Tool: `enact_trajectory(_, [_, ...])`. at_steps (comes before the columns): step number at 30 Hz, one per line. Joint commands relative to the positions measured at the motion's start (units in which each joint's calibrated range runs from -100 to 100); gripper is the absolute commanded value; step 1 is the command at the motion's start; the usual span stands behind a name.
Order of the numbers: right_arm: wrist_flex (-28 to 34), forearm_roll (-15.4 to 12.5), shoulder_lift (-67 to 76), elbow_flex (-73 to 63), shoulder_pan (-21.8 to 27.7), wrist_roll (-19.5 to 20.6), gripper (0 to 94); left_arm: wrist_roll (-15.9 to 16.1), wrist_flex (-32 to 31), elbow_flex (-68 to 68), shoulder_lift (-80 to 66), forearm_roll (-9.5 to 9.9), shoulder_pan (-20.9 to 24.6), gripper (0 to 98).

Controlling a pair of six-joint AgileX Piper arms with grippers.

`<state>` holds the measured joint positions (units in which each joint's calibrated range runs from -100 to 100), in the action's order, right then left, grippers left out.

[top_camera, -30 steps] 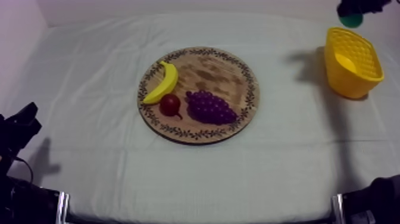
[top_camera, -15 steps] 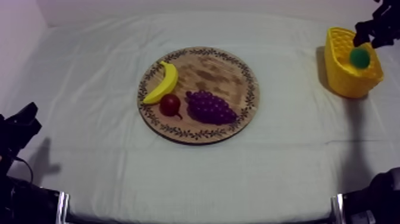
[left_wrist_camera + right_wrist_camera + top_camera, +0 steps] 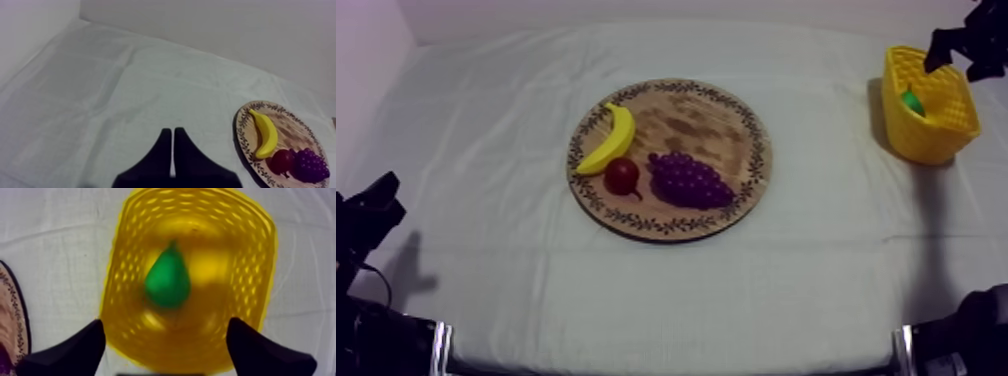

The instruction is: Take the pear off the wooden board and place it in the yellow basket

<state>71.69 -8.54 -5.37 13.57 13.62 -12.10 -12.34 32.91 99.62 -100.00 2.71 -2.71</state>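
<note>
**As the pear (image 3: pixel 168 283) lies in the yellow basket (image 3: pixel 252 253), the task reads as done**

Because the right hand (image 3: pixel 165 333) hangs directly over the basket with its two black fingers spread wide and nothing between them, the pear sits free. It lies on the basket's floor, about in the middle, and touches neither finger. A wide spread suits this spot, since it keeps both fingers off the fruit.

The basket stands at the far right of the worktop (image 3: pixel 486 100), well apart from the wooden board (image 3: pixel 736 110) in the middle. The board carries a banana (image 3: pixel 611 138) on its left, a small red fruit (image 3: pixel 622 175) just beside the banana's near end, and a bunch of grapes (image 3: pixel 688 180) to the right of that. None of these belongs to the task.

The left hand (image 3: pixel 172 132) sits low at the near left, fingers pressed together in a narrow wedge, holding nothing. I judge it is parked out of the way.

What seems left is for the right hand to rise straight up. A sideways pull could catch the rim and tip the basket.
</note>
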Motion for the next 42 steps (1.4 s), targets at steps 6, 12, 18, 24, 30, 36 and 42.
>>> enact_trajectory(6, [0.45,0.67,19.41,4.94,-0.07,2.8,58.3,0.01,-0.01,0.05,0.0,0.0,-0.01,0.1])
enact_trajectory(12, [-1.7,3.16,37.13,12.94,-2.66,6.16,45.2,0.01,-0.01,0.05,0.0,0.0,-0.01,0.1])
enact_trajectory(18, [-7.61,5.23,56.03,25.81,-6.64,9.04,20.6,0.01,-0.01,0.05,0.0,0.0,-0.01,0.1])
enact_trajectory(24, [-16.64,5.36,70.41,40.57,-7.63,9.37,4.5,0.0,-0.01,0.05,0.0,0.0,-0.01,0.1])
enact_trajectory(30, [-23.73,5.92,79.72,54.73,-9.05,8.56,0.8,0.01,-0.01,0.05,0.0,0.0,-0.01,0.1])
enact_trajectory(36, [-29.88,6.36,86.97,68.49,-9.2,8.03,0.4,-0.01,-0.01,0.05,0.0,0.0,-0.01,0.1])
enact_trajectory(42, [-30.82,5.58,92.34,78.45,-9.56,7.28,0.3,0.01,-0.01,0.05,0.0,0.0,-0.01,0.1])
